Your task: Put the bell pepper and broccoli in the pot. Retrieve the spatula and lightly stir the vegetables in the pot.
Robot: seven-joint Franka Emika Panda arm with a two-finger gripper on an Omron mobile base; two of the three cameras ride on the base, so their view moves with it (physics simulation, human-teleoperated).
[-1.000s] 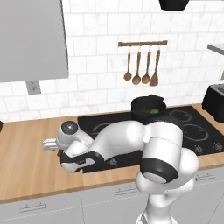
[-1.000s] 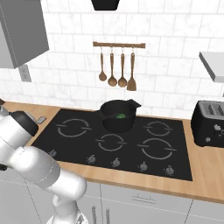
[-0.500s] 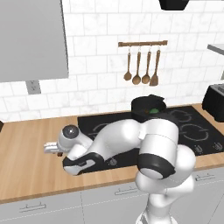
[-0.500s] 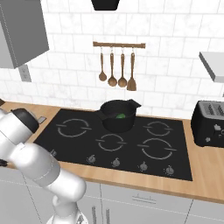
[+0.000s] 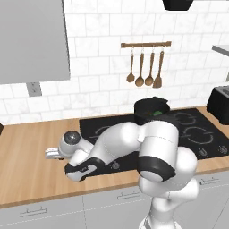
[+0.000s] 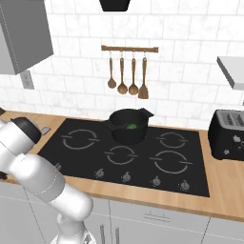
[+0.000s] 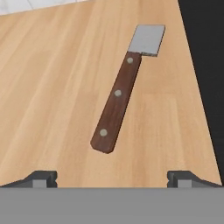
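Note:
The spatula (image 7: 120,94) lies flat on the wooden counter, its grey blade away from me and its brown handle end toward me. My gripper (image 7: 113,178) hovers over the handle end, open wide, with one fingertip on each side and nothing between them. From the left base view my gripper (image 5: 53,154) hangs low over the counter, left of the cooktop. The spatula's blade (image 6: 45,129) peeks out beside my arm. The black pot (image 5: 152,108) (image 6: 127,127) stands at the back of the cooktop with the green broccoli (image 6: 131,126) inside. The bell pepper is hidden.
The black cooktop (image 6: 128,157) (image 7: 210,65) borders the spatula on one side. Wooden spoons and a turner hang on a rail (image 5: 144,67) (image 6: 127,71) above the pot. A black toaster (image 6: 228,134) stands at the right. A grey wall cabinet (image 5: 33,40) hangs at the upper left.
My arm has sunk a little toward the counter and edged right. The jaws stayed open. The spatula and pot have not moved.

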